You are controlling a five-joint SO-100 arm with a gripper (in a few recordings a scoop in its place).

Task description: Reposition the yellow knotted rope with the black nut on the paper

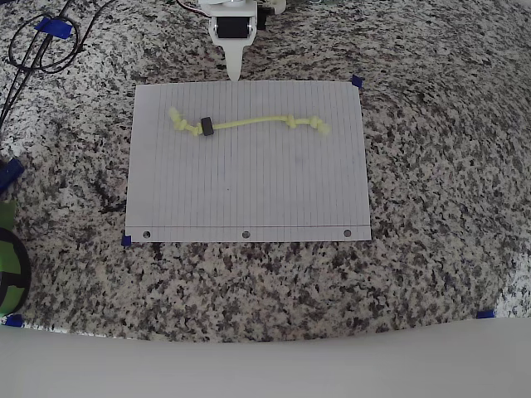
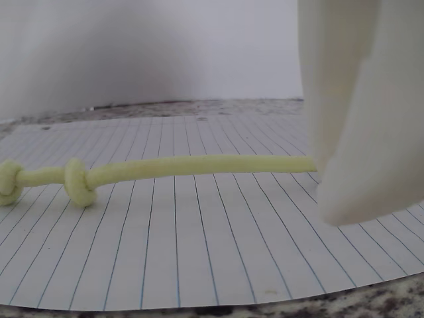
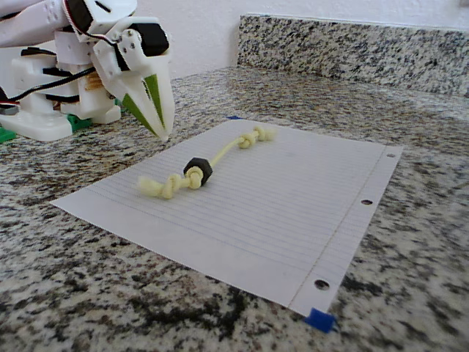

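The yellow knotted rope [image 1: 257,122] lies stretched left to right across the upper part of the paper [image 1: 249,191], with a knot near each frayed end. The black nut [image 1: 207,127] sits on the cord near its left end, beside the left knot. My white gripper [image 1: 235,76] points down at the paper's top edge, just above the rope, shut with nothing in it. In the fixed view the gripper [image 3: 165,134] hovers a little behind the nut [image 3: 198,169] and the rope [image 3: 227,150]. In the wrist view the rope [image 2: 199,164] runs behind my closed fingers [image 2: 371,132].
The paper is taped to a granite counter with blue tape [image 1: 357,81] at its corners. Black cables [image 1: 41,46] coil at the overhead view's top left, and a green and black object [image 1: 8,265] sits at its left edge. A granite backsplash [image 3: 352,44] rises behind the paper.
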